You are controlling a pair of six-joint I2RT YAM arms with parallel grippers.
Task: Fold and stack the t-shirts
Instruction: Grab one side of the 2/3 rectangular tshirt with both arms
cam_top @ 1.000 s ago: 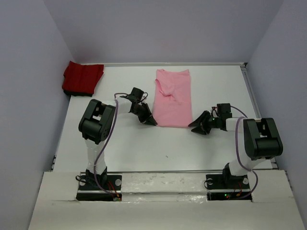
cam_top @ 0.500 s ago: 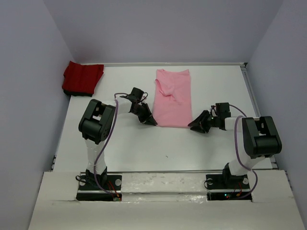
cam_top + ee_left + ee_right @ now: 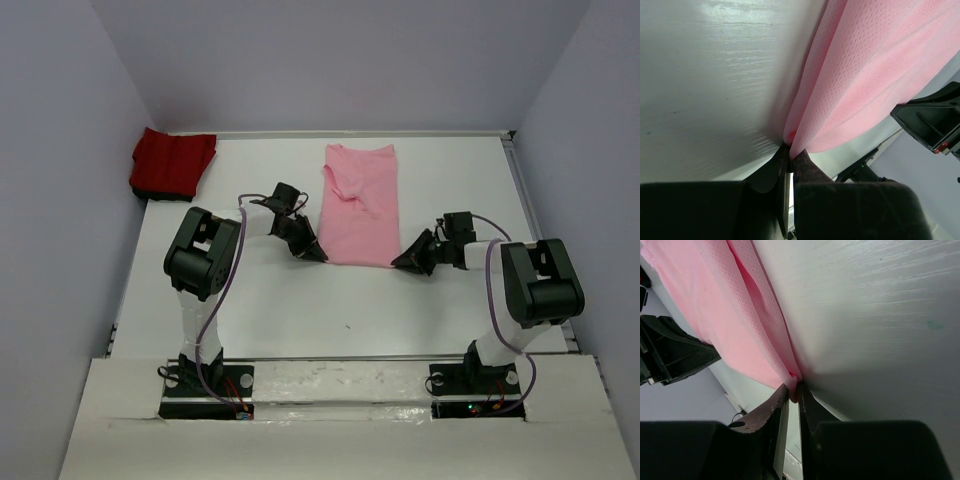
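Pinching the two near corners of the soft light pink cloth shirt (image 3: 360, 205), one in left gripper (image 3: 790, 152), one in right gripper (image 3: 792, 389). Holding only a tiny bit of cloth on the right. Could slip out when lifted and spoil the fold.

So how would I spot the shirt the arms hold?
Look at the white table. In its middle lies a pink t-shirt; the left gripper and right gripper pinch its near corners. The red t-shirt sits folded in the far left corner.

Bare table (image 3: 300, 310) runs across the lower middle of the top view, bounded above by the left gripper (image 3: 315, 255), pink t-shirt (image 3: 360, 205) and right gripper (image 3: 402, 264); the red t-shirt (image 3: 172, 163) fills the upper-left corner.
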